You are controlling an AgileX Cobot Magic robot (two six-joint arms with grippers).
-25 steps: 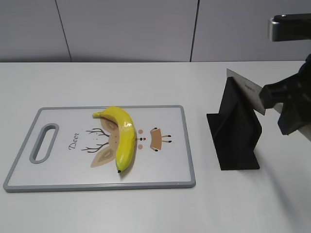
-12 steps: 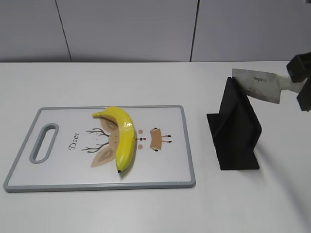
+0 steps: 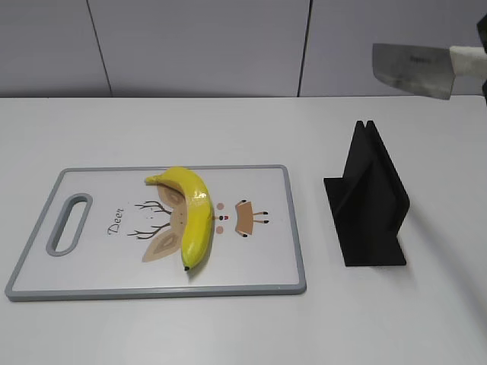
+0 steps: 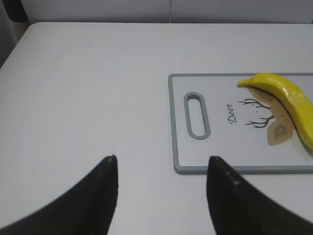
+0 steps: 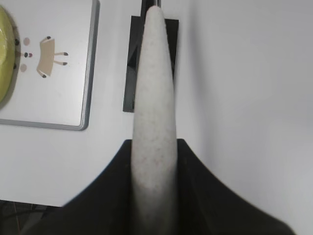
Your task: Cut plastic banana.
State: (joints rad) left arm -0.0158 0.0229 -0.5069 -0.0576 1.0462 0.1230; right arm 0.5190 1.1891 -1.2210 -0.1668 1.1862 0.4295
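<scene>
Exterior view: the plastic banana point(image 3: 190, 214) lay on the deer-print cutting board point(image 3: 91, 281); a cleaver point(image 3: 413, 70) hung above its black stand point(image 3: 367, 200), ready to carry over.

Left wrist view: the left gripper point(image 4: 161, 174) gaped empty, clear of the board.

Right wrist view: the right gripper point(image 5: 155, 166) clamped the cleaver's pale handle.

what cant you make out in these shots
- Right gripper: exterior view's right edge cuts it off; only the knife shows.
- Knife blade: hidden in the right wrist view behind its own handle.
- Banana: its lower end is cut by the left wrist view's right edge.
- Cutting board print: small marks beside the deer are too tiny to read.
</scene>
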